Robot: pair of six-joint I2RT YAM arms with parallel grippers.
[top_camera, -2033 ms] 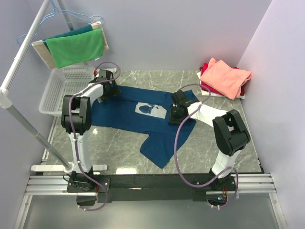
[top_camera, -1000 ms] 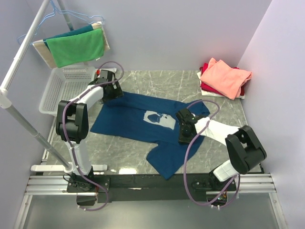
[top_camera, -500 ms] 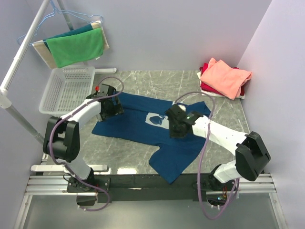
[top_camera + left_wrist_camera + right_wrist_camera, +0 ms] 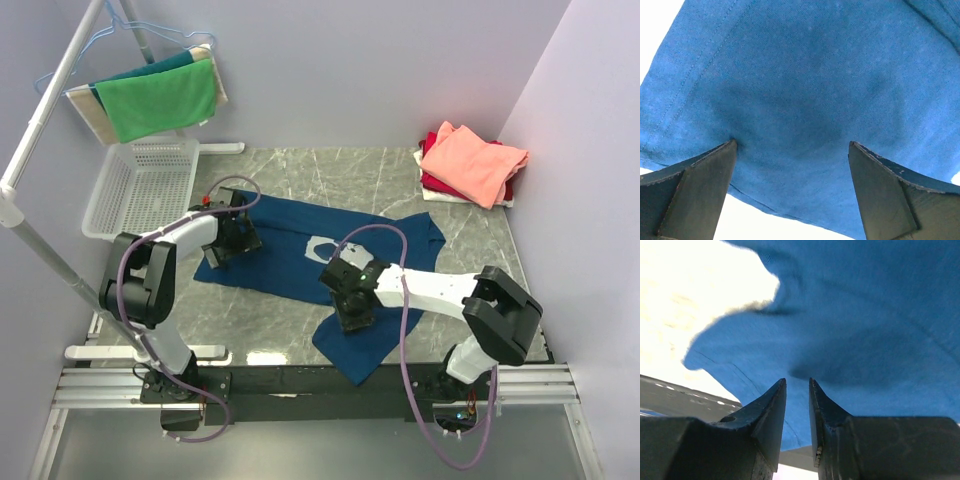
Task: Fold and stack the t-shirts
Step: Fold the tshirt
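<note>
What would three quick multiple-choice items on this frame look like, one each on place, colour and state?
1. Where does the salmon-pink t-shirt lie?
A. In the basket
B. At the far right corner of the table, on top of a stack
C. Under the right arm

2. What colour is the front cloth hung at the far left?
A. Green
B. Yellow
C. Black

3. How does the left gripper stand over the navy t-shirt?
A. Jaws wide open
B. Jaws shut on a sleeve
C. Out of every view

Answers:
1 B: the top view shows it folded on the pile by the right wall.
2 A: bright green shows plainly in the top view.
3 A: the left wrist view shows both fingers far apart with flat blue fabric between them.
</note>
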